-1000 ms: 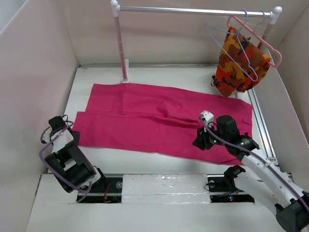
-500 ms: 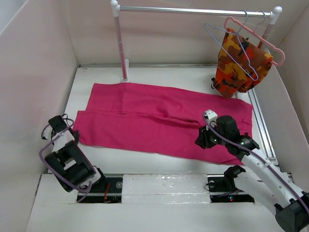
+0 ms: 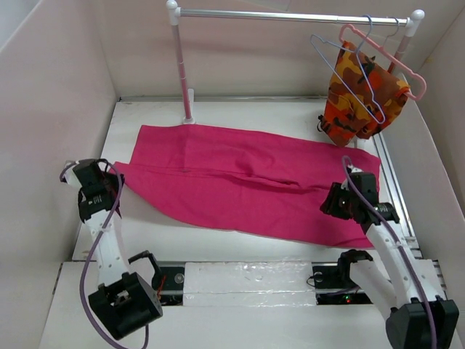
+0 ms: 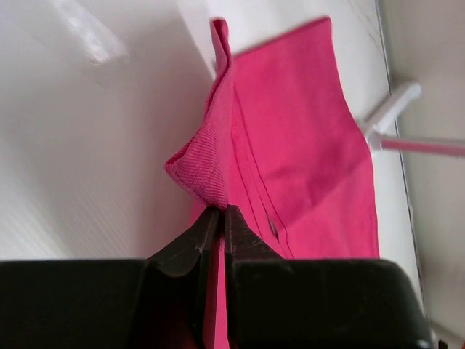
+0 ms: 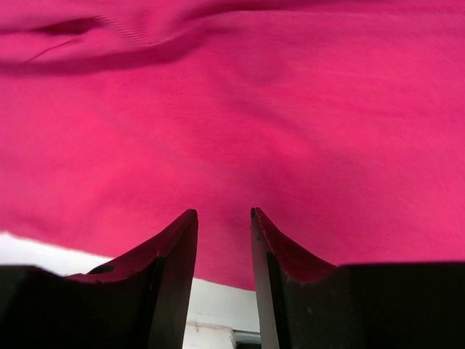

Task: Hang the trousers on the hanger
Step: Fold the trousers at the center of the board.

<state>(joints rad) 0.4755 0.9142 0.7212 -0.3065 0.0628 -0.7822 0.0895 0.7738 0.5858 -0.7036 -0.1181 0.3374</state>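
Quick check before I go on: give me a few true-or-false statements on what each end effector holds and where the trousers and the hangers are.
1. The left end effector is shut on a fold of the trousers. True.
2. The right end effector is clamped on the cloth. False: its fingers stand apart over the trousers, with nothing between them.
3. The pale blue hanger hangs on the rail. True.
4. The trousers are already draped over that hanger. False: they lie spread on the table.
5. The patterned garment lies on the table. False: it hangs below the rail's right end.
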